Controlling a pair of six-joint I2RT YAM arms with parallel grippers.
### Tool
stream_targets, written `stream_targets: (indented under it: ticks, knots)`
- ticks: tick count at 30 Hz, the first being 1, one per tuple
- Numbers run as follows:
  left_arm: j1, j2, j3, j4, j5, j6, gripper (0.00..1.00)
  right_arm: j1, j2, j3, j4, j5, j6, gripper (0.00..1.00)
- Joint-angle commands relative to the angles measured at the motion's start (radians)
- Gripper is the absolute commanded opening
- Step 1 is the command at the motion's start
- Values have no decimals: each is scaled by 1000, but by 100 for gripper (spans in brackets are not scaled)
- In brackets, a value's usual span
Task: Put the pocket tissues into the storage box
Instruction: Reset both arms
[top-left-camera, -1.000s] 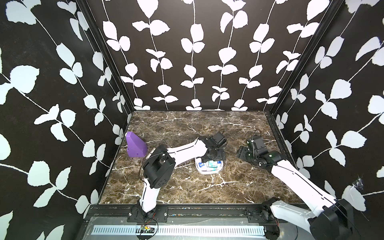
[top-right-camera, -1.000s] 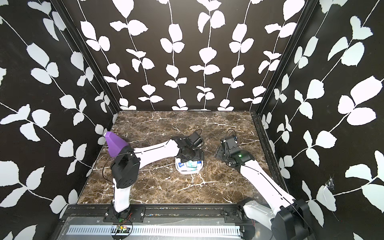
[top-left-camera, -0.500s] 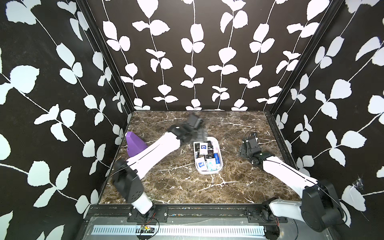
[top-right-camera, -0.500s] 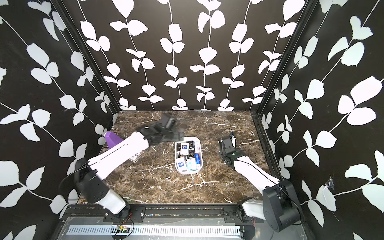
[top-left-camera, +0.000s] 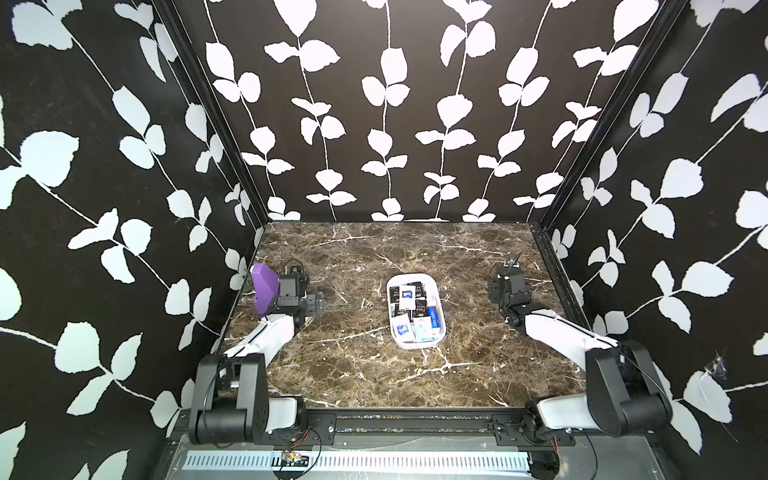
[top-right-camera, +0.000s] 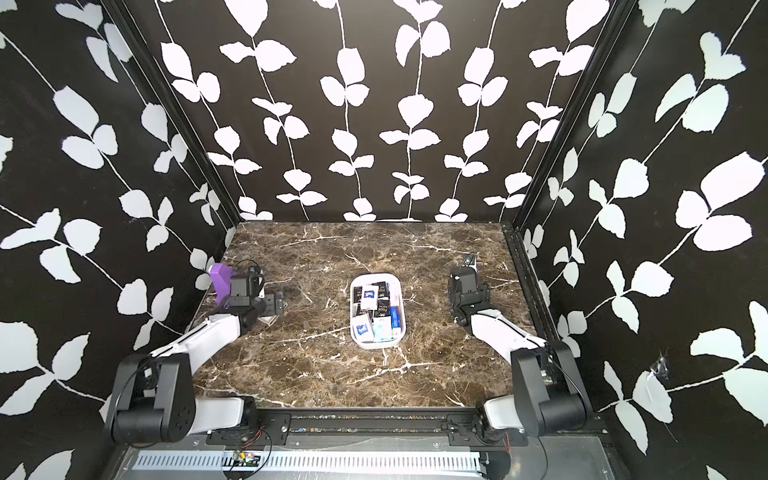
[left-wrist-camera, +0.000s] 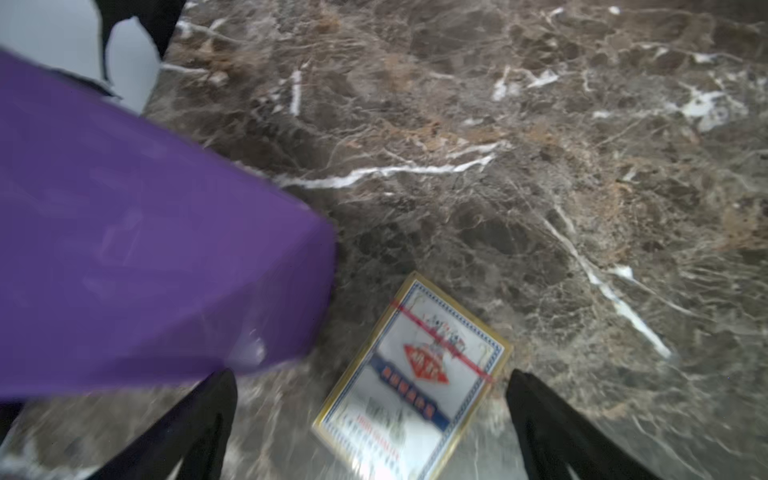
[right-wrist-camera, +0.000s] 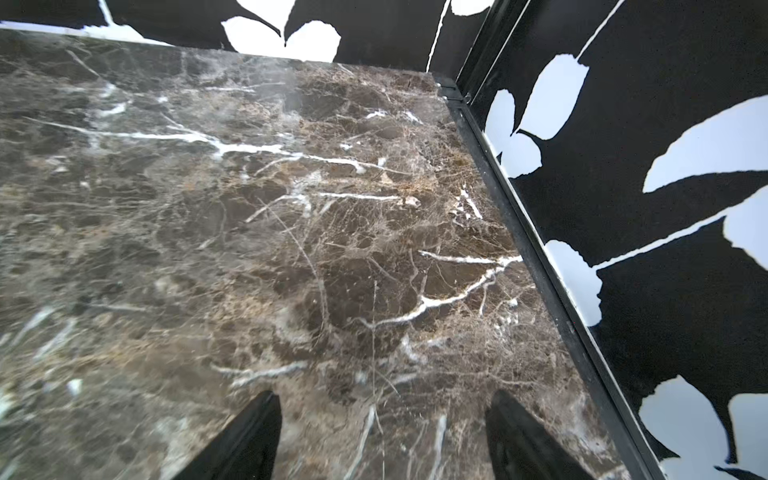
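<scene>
The white storage box (top-left-camera: 439, 291) stands mid-table in both top views, with several pocket tissues (top-left-camera: 406, 294) in blue, white and black lying inside it (top-right-camera: 369, 296). One more pack (left-wrist-camera: 411, 374), white with a blue border and a red emblem, lies flat on the marble beside the purple block. My left gripper (left-wrist-camera: 371, 374) hangs open over that pack, a finger on either side and neither touching it. At the far left of the table the left gripper (top-left-camera: 316, 301) is next to the block. My right gripper (right-wrist-camera: 383, 395) (top-left-camera: 508, 282) is open and empty over bare marble, right of the box.
A purple wedge-shaped block (top-left-camera: 264, 289) stands at the table's left edge, close against my left wrist (left-wrist-camera: 145, 249). Black walls with white leaves close in the left, back and right sides. A black rail (right-wrist-camera: 519, 232) runs along the right edge near my right gripper.
My left arm has swung from over the box back to the left, beside the purple block. The right arm has drawn back to the right and its jaws have widened slightly.
</scene>
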Motion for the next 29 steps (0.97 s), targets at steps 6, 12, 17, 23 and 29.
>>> stream_targets:
  ticks: [6, 12, 17, 23, 29]
  knots:
    - [23, 190, 9, 479, 162, 105, 99, -85, 92, -160, 496, -17, -162, 91]
    - [12, 181, -174, 793, 111, 100, 99, -185, 91, -257, 615, -195, -91, 99]
    - [7, 192, -189, 834, 114, 108, 99, -179, 99, -263, 658, -187, -104, 99]
    - [5, 193, -186, 825, 113, 112, 99, -172, 104, -249, 631, -216, -118, 99]
    - [-3, 195, -182, 820, 99, 116, 99, -185, 100, -251, 632, -281, -132, 99]
